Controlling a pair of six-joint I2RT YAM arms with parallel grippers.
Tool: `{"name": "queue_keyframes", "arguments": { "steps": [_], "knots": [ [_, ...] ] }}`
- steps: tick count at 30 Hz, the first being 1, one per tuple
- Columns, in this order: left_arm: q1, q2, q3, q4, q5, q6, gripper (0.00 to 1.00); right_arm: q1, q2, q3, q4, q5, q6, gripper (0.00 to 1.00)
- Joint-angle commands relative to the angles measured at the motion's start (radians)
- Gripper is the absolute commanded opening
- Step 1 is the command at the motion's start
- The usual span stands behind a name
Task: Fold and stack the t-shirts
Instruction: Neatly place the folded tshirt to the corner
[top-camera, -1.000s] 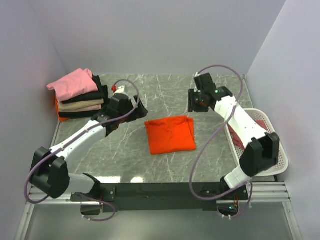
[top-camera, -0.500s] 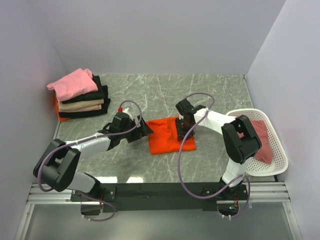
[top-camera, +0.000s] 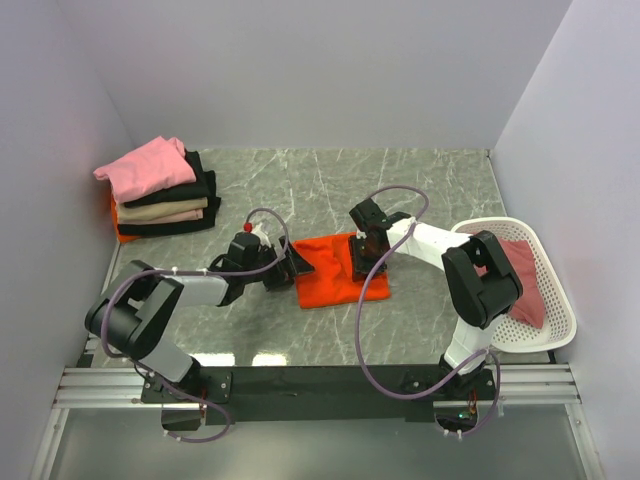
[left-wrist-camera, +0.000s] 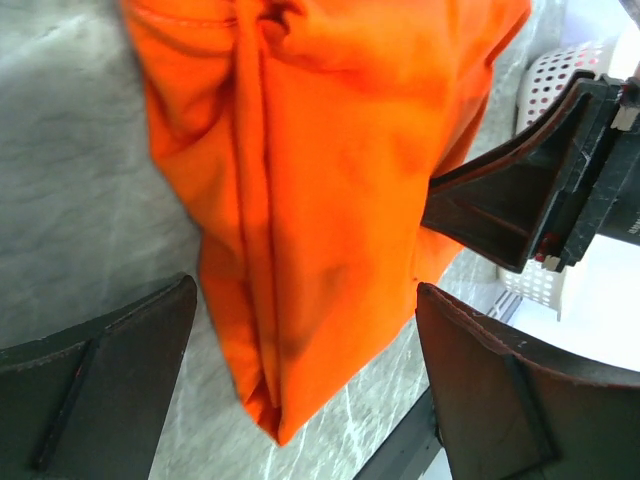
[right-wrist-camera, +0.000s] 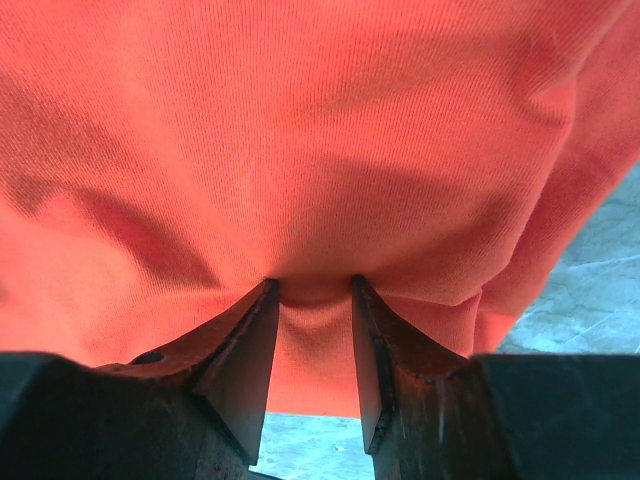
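On the grey marbled table (top-camera: 420, 180) you have one folded orange t-shirt (top-camera: 335, 278) in the middle. There is one stack (top-camera: 160, 195) at the far left, pink over black and beige layers, and one basket (top-camera: 562, 322) at the right holding one rose-red shirt (top-camera: 525, 280). You seem about to carry the orange one to the stack: your right gripper (right-wrist-camera: 312, 290) pinches a ridge of its cloth and your left gripper (left-wrist-camera: 300, 330) stands spread wide at its left edge, so close that next and lift both evenly.
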Motion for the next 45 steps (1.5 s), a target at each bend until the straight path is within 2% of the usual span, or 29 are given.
{"name": "queue_keyframes", "arguments": {
  "steps": [1, 13, 19, 22, 23, 28, 29, 31, 32, 35, 42, 45],
  "knots": [
    [-0.015, 0.038, -0.005, 0.068, 0.019, -0.010, 0.98, 0.017, 0.058, -0.040, 0.054, 0.003, 0.015, 0.42],
    [-0.099, 0.142, 0.044, 0.113, -0.022, -0.038, 0.96, 0.031, 0.054, -0.027, 0.051, -0.022, 0.017, 0.42],
    [-0.127, 0.191, 0.076, 0.137, -0.028, -0.047, 0.86, 0.037, 0.061, -0.027, 0.049, -0.028, 0.017, 0.42],
    [-0.132, 0.208, 0.098, 0.119, -0.040, -0.036, 0.72, 0.040, 0.062, -0.027, 0.052, -0.028, 0.018, 0.42],
    [-0.132, 0.211, 0.102, 0.111, -0.045, -0.033, 0.62, 0.041, 0.061, -0.027, 0.049, -0.028, 0.018, 0.42],
    [-0.133, 0.220, 0.139, 0.047, -0.091, 0.005, 0.36, 0.043, 0.058, -0.027, 0.051, -0.031, 0.020, 0.42],
    [-0.132, 0.222, 0.157, 0.018, -0.105, 0.013, 0.26, 0.043, 0.056, -0.028, 0.049, -0.031, 0.018, 0.42],
    [-0.132, 0.223, 0.180, -0.018, -0.122, 0.043, 0.15, 0.043, 0.050, -0.025, 0.046, -0.031, 0.018, 0.42],
    [-0.130, 0.220, 0.194, -0.042, -0.143, 0.056, 0.01, 0.043, 0.045, -0.025, 0.045, -0.031, 0.015, 0.42],
    [-0.120, 0.202, 0.275, -0.142, -0.192, 0.125, 0.00, 0.043, 0.018, -0.008, 0.025, -0.022, 0.003, 0.43],
    [-0.043, 0.162, 0.508, -0.513, -0.344, 0.368, 0.01, 0.026, -0.030, 0.096, -0.053, 0.013, -0.032, 0.46],
    [0.000, 0.159, 0.625, -0.646, -0.344, 0.457, 0.00, 0.000, -0.031, 0.180, -0.096, 0.035, -0.058, 0.49]
  ]
}}
